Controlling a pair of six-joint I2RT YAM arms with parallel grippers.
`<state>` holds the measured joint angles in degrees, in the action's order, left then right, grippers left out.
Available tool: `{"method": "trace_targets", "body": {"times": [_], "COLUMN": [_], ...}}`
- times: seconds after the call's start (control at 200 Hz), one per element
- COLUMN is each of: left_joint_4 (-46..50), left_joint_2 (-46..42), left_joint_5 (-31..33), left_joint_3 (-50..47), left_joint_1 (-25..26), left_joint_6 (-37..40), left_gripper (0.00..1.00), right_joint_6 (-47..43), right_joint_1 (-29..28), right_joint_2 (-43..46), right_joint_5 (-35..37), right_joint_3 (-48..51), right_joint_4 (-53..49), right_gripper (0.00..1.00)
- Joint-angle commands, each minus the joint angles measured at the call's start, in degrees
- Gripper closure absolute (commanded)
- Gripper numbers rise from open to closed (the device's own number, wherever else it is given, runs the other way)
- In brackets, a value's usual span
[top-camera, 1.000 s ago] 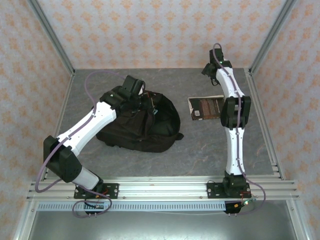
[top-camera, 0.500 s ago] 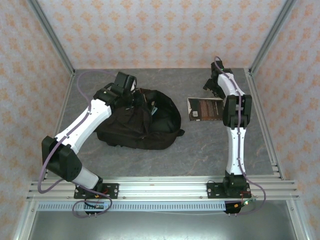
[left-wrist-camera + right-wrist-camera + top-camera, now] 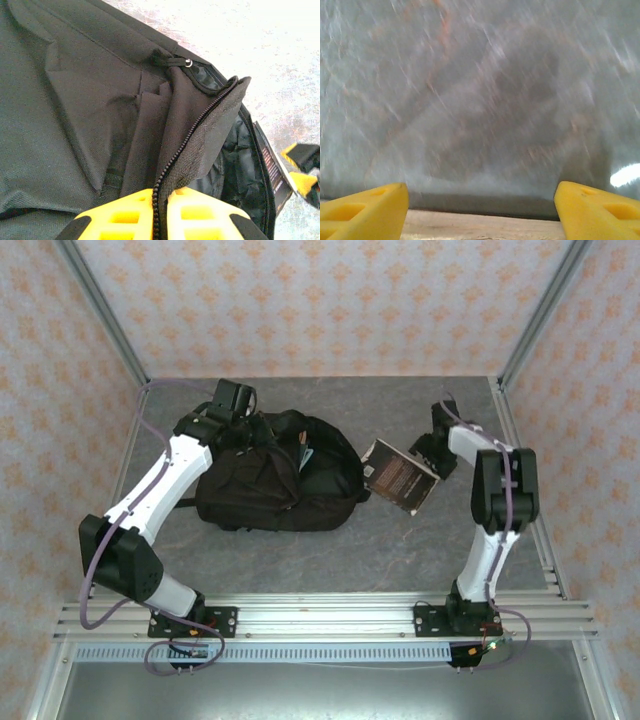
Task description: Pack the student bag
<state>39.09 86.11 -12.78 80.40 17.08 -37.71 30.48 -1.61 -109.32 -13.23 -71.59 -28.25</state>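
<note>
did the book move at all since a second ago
Yes. The book has slid left, away from the right side rail and toward the student bag, and now sits at an angle to that rail.

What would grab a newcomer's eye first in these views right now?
The large black soft fabric backpack lies left of centre on the grey table, its zipper edge pinched in the left gripper. Beside it, a dark rectangular book sits askew, the right gripper at its right edge, jaws wide apart.
</note>
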Motion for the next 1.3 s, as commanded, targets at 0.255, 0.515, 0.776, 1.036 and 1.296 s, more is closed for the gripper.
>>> {"method": "trace_targets", "body": {"times": [0.255, 0.515, 0.776, 1.036, 1.296], "left_joint_4": [0.31, -0.31, -0.93, -1.21, -1.45], "left_joint_2": [0.65, 2.90, 3.50, 4.44, 5.72], "left_joint_5": [3.74, 0.85, -0.59, -1.24, -1.98], "left_joint_3": [0.99, 0.44, -0.95, -1.35, -1.47], "left_joint_1": [-1.09, -1.09, -0.26, 1.53, 2.90], "left_joint_6": [-0.96, -0.83, -0.70, -0.43, -0.61], "left_gripper": [0.88, 0.90, 0.91, 0.91, 0.92], "right_joint_6": [5.45, 1.04, -0.56, 0.29, 4.97], "right_joint_1": [-11.19, -11.23, -11.00, -11.38, -12.32], "right_joint_2": [22.23, 25.56, 14.69, 16.23, 18.68], "right_joint_5": [-15.74, -3.60, -9.96, -17.80, -23.11], "right_joint_3": [27.03, 24.81, 20.14, 20.61, 22.77], "right_joint_4": [8.98, 5.99, 9.42, 12.15, 17.59], "right_gripper": [0.30, 0.22, 0.30, 0.50, 0.59]}}
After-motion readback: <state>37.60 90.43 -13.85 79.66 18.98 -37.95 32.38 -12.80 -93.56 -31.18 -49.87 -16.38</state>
